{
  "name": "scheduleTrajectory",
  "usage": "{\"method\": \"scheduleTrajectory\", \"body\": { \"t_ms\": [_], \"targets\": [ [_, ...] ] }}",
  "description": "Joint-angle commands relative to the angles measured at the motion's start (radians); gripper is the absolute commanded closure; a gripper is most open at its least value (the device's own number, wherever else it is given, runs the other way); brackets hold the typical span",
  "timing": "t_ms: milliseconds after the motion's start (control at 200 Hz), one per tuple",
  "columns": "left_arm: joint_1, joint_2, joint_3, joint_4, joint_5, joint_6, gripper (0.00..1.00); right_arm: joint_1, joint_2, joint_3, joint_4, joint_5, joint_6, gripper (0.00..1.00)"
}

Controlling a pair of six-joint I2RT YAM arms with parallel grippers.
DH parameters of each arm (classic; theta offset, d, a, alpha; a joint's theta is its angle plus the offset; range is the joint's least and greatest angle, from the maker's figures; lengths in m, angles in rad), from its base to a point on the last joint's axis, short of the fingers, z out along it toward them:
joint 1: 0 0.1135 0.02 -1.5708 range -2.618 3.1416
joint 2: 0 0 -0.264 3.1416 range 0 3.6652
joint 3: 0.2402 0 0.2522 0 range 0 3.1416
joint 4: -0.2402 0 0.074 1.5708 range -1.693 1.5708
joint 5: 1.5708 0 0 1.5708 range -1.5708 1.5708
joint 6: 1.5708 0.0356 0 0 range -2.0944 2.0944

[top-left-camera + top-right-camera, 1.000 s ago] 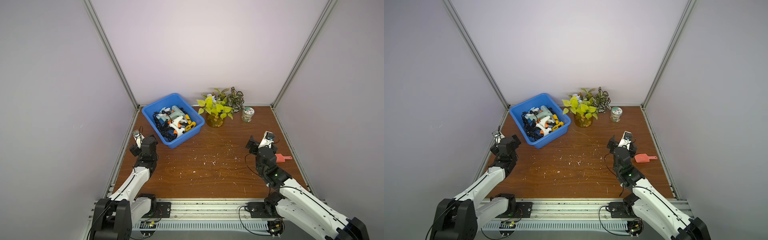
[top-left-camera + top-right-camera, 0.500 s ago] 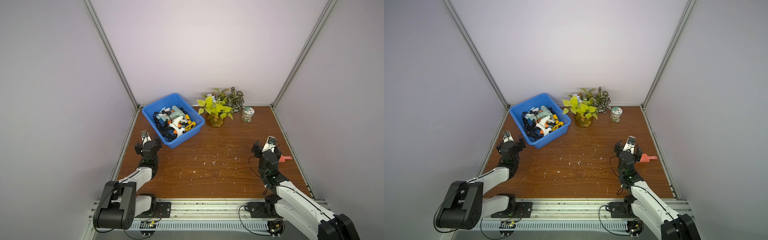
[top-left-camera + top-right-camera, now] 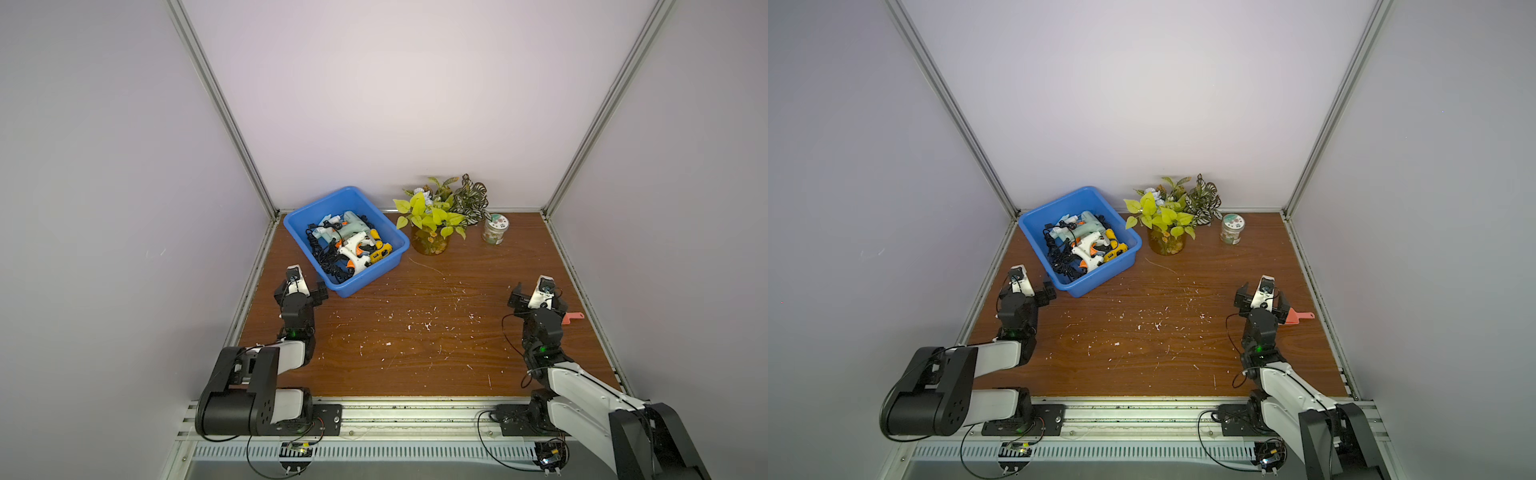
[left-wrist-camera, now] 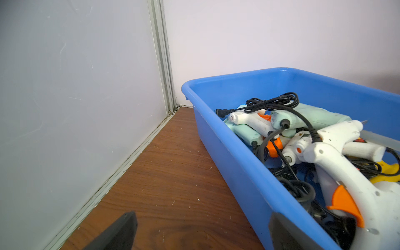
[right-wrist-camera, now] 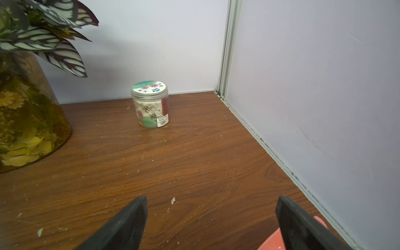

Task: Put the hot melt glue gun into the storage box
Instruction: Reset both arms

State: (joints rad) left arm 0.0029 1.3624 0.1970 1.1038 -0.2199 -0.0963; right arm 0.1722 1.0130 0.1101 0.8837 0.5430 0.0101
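Observation:
The blue storage box (image 3: 370,279) (image 3: 1100,279) stands at the table's back left. Several hot melt glue guns lie in it among tangled black cords. The topmost is a white one with an orange trigger (image 3: 355,249) (image 4: 346,173). I see no glue gun on the bare table. My left gripper (image 3: 301,286) (image 3: 1027,291) (image 4: 202,218) is open and empty. It sits low, just outside the box's near left corner, with one finger in front of the box wall (image 4: 227,155). My right gripper (image 3: 538,297) (image 3: 1262,299) (image 5: 212,201) is open and empty over bare wood at the right.
A leafy plant in an amber glass vase (image 3: 432,243) (image 5: 32,129) and a small labelled jar (image 3: 493,230) (image 5: 151,106) stand at the back. A pink-red plastic piece (image 3: 573,318) (image 5: 272,240) lies beside my right gripper. Side walls run close to both arms. White crumbs dot the wooden table (image 3: 415,353).
Both arms have lowered their grippers a little. The left gripper has drifted slightly right along the box's corner and the right one slightly nearer. Both have stayed open.

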Motion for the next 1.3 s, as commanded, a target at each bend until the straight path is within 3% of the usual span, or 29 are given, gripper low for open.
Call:
{"method": "scheduleTrajectory", "body": {
  "t_ms": [0,200,360,580,841,981,1031,1081,1141,1296],
  "targets": [
    [0.012,0.053,-0.008,0.126,0.081,0.013,0.0,-0.021,0.044,-0.003,0.146,-0.057,-0.026,0.0],
    [0.017,0.199,-0.032,0.31,0.141,0.026,0.0,-0.03,0.173,-0.018,0.282,-0.122,-0.041,0.0],
    [0.029,0.192,-0.054,0.336,0.161,0.017,0.0,-0.04,0.262,-0.007,0.364,-0.174,-0.068,0.0],
    [0.031,0.19,-0.022,0.27,0.228,0.044,0.0,-0.054,0.329,0.085,0.273,-0.277,-0.078,0.01],
    [0.031,0.19,-0.014,0.255,0.257,0.056,0.0,-0.069,0.467,0.028,0.524,-0.407,-0.064,0.0],
    [0.031,0.189,-0.013,0.255,0.257,0.056,0.0,-0.09,0.527,0.067,0.511,-0.479,-0.072,0.01],
    [0.031,0.19,-0.015,0.255,0.255,0.056,0.0,-0.094,0.521,0.076,0.482,-0.453,-0.057,0.01],
    [0.032,0.189,-0.014,0.255,0.256,0.057,0.0,-0.094,0.535,0.093,0.475,-0.297,0.008,0.0],
    [0.031,0.188,-0.016,0.256,0.249,0.055,0.0,-0.094,0.532,0.074,0.499,-0.222,0.029,0.0],
    [0.031,0.189,-0.015,0.258,0.239,0.05,0.0,-0.094,0.531,0.069,0.511,-0.216,0.031,0.01]
  ]
}}
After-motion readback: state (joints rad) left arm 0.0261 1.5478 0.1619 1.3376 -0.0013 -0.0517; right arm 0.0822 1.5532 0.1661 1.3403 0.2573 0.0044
